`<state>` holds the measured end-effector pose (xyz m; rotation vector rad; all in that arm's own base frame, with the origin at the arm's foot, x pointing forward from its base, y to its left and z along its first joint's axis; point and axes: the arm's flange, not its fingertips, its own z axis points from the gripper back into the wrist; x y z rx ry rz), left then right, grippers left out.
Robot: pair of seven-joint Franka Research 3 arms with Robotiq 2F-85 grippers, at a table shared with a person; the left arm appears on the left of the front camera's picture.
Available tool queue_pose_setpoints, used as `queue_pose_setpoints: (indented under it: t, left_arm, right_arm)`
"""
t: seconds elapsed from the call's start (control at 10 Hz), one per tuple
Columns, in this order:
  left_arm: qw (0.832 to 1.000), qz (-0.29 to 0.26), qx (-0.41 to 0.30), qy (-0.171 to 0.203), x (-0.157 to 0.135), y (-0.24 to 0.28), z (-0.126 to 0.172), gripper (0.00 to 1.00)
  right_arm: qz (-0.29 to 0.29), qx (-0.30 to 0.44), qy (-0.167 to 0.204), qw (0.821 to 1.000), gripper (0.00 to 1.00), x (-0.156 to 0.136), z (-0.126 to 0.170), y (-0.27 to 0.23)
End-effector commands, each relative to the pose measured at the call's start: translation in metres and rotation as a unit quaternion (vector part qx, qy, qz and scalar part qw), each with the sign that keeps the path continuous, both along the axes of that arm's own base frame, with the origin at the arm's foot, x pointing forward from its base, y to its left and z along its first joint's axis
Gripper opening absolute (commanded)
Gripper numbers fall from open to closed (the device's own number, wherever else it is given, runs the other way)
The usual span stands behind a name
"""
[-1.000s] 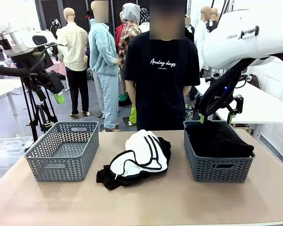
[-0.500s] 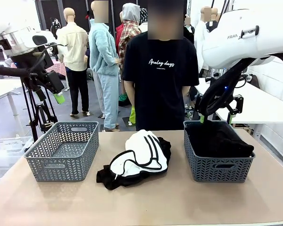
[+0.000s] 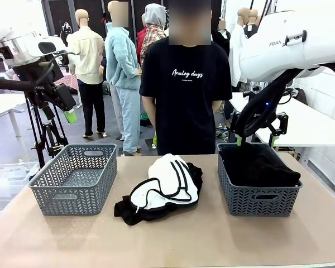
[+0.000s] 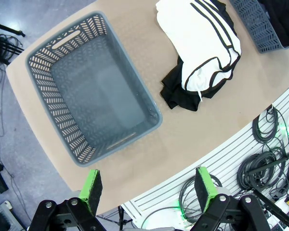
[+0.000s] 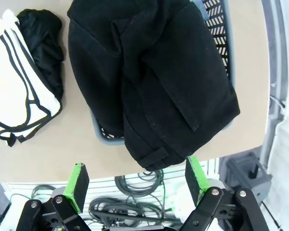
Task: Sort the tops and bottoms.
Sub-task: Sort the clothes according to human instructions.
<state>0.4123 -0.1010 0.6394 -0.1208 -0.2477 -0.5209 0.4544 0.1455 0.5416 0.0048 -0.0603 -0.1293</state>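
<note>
Behind the white striped garment (image 3: 167, 181), the person's T-shirt (image 3: 184, 106) reads "Analog days". Left gripper (image 4: 148, 185) and right gripper (image 5: 135, 179) gape wide, empty.

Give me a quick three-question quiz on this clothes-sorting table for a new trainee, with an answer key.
1. True or false: the left basket holds a garment.
2. What lies on the table between the baskets? A) a white striped garment over a black garment; B) a folded towel; C) a pair of shoes.
3. Fill in: the right basket holds clothing of the colour ___.
Key: 1 false; 2 A; 3 black.
</note>
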Motion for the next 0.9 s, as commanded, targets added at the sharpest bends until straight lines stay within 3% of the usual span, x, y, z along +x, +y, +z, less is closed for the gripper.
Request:
queue_pose_setpoints:
  t: [0.0,0.8]
  left_arm:
    - [1.000,0.001,-0.006,-0.004,-0.0012,0.0017,-0.0007,1.00]
    - [1.000,0.001,-0.006,-0.004,-0.0012,0.0017,-0.0007,1.00]
  right_arm:
    - [0.002,0.000,0.000,1.000,1.00,-0.0012,0.0006,0.0007]
    - [0.002,0.000,0.000,1.000,1.00,-0.0012,0.0006,0.0007]
